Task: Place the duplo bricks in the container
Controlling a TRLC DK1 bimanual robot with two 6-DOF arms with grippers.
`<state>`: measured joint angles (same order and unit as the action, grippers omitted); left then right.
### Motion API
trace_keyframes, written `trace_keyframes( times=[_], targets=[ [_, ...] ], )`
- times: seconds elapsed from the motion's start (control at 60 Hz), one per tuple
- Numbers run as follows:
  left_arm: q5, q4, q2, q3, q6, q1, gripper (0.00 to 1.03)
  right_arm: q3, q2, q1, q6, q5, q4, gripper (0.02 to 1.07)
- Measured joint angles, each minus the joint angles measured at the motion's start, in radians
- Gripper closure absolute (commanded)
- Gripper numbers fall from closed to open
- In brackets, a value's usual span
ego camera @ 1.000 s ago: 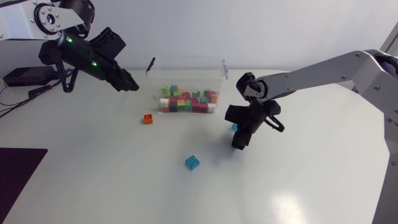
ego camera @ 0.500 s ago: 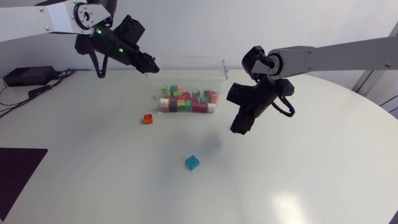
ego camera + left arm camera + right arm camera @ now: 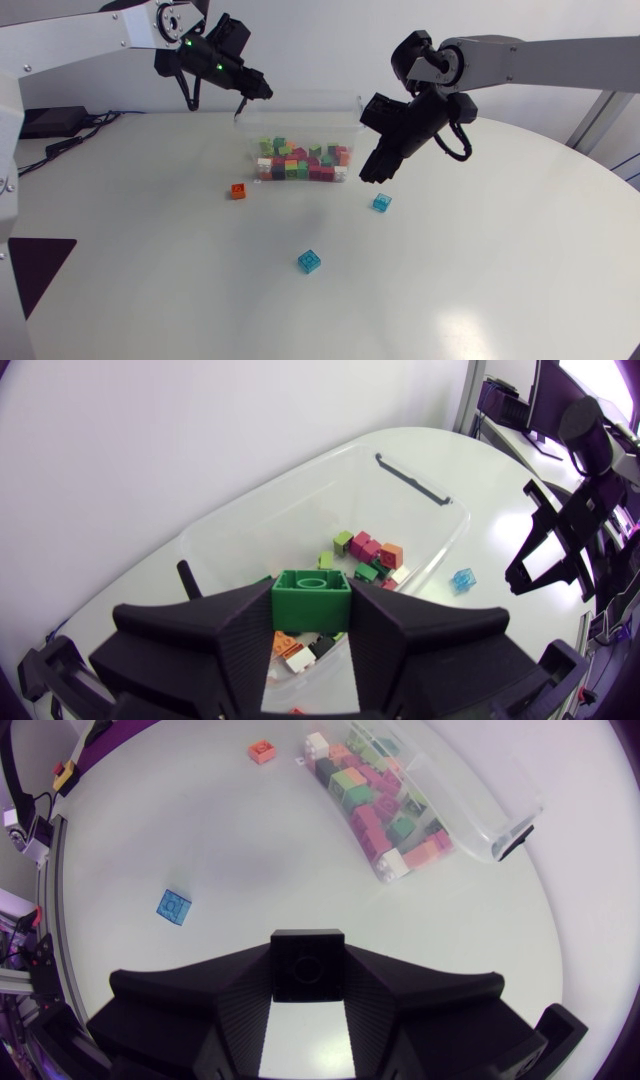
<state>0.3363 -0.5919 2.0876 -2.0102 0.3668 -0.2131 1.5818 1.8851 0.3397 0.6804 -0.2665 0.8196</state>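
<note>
Both arms have risen and swung in towards the container [image 3: 352, 112]. The left gripper [image 3: 256, 94] now hangs over its left rim in the upper middle of the frame, and the right gripper [image 3: 375, 172] has lifted off the table [image 3: 500, 260] to just right of the box, uncovering a pale blue brick [image 3: 381, 202] below it. The left fingers are clamped on a green brick [image 3: 311, 600], held above the coloured bricks heaped inside. The right fingers pinch a black brick [image 3: 307, 965] from both sides. Loose on the table lie two more: an orange brick [image 3: 238, 191] left of the box and a teal brick [image 3: 309, 261] at lower centre.
</note>
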Motion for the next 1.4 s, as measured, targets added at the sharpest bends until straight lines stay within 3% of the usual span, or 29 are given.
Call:
trace_keyframes(
  times=[0.767, 0.817, 0.867, 0.95, 1.4],
  targets=[
    [-0.058, 0.045, 0.138, -0.192, -0.062, -0.082, 0.64, 0.002, -0.01, -0.032, 0.0, -0.054, -0.008, 0.88],
    [-0.058, 0.053, 0.138, -0.198, -0.073, -0.085, 0.58, 0.002, -0.016, -0.035, 0.0, -0.06, -0.008, 0.88],
    [-0.058, 0.06, 0.139, -0.207, -0.082, -0.087, 0.43, 0.002, -0.022, -0.041, 0.0, -0.065, -0.008, 0.88],
    [-0.064, 0.082, 0.139, -0.219, -0.088, -0.087, 0.05, 0.002, -0.032, -0.047, 0.0, -0.071, -0.008, 0.88],
    [-0.117, 0.146, 0.12, -0.193, -0.109, -0.077, 0.04, 0.022, -0.058, -0.054, -0.014, -0.105, -0.034, 0.88]
  ],
)
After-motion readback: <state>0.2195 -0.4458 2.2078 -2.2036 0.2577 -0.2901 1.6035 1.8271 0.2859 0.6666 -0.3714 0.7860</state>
